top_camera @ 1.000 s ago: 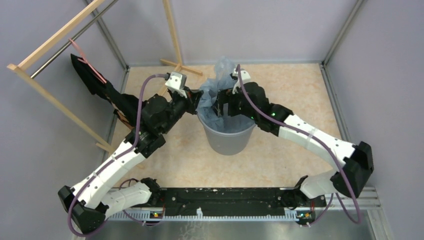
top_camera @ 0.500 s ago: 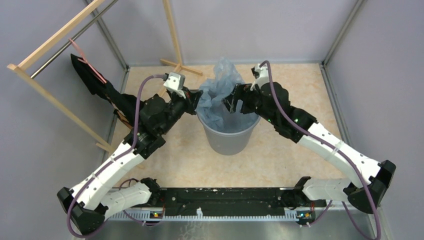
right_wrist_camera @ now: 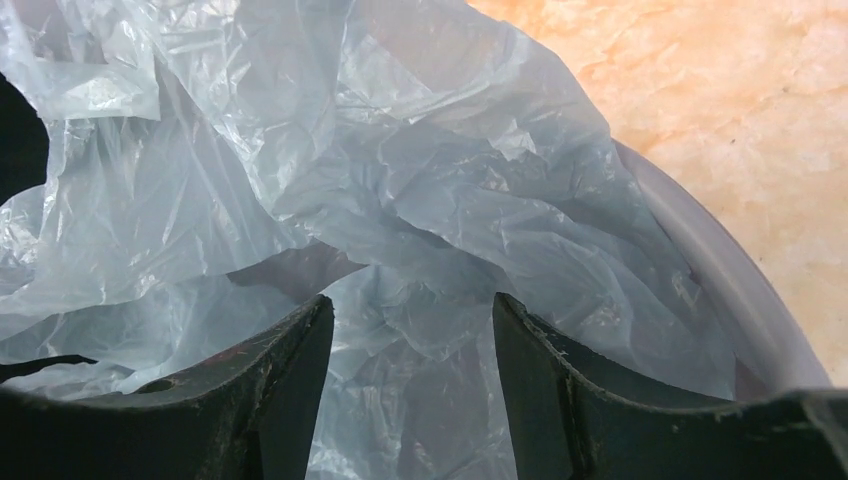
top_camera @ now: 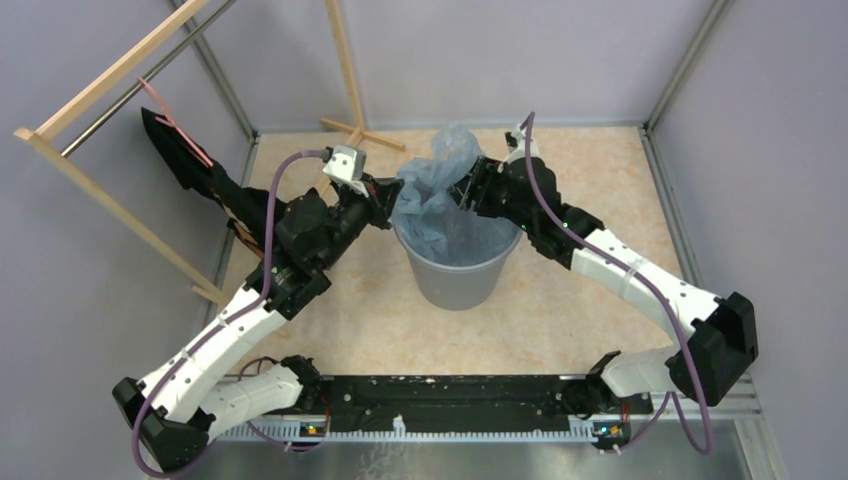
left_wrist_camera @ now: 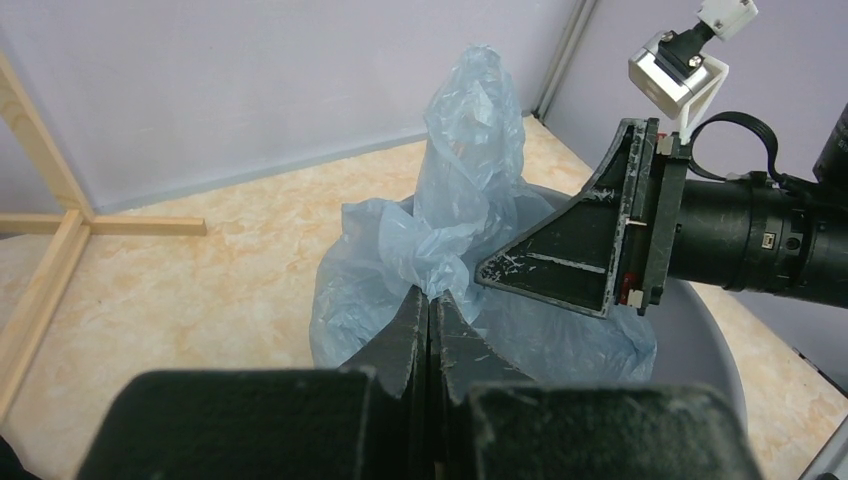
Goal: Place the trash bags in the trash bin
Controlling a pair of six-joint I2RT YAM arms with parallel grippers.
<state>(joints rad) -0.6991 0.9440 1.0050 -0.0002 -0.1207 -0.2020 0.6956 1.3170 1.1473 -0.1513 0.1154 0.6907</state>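
The pale-blue trash bag [top_camera: 437, 200] sits crumpled in the round grey trash bin [top_camera: 455, 285], with a peak of film rising above the far rim. At the bin's left rim my left gripper [top_camera: 392, 207] is shut on a fold of the bag [left_wrist_camera: 470, 200]; its jaws [left_wrist_camera: 430, 298] meet with film pinched at the tips. My right gripper [top_camera: 466, 190] is over the bin's far right side. In its wrist view the right gripper [right_wrist_camera: 412, 305] stands open, wrinkled bag film [right_wrist_camera: 400, 190] lying just beyond the fingers, none visibly clamped. The bin rim [right_wrist_camera: 740, 300] curves at the right.
A wooden rack [top_camera: 100, 90] stands at the far left with a black cloth and pink strap [top_camera: 190, 160] hanging from it. A wooden upright with a crossed foot [top_camera: 358, 130] stands behind the bin. Enclosure walls and metal posts ring the marbled floor [top_camera: 600, 180].
My right gripper shifted a little over the bin to the bag's upper right side with narrower jaws. The bag's peak sank a little. The left gripper kept its hold.
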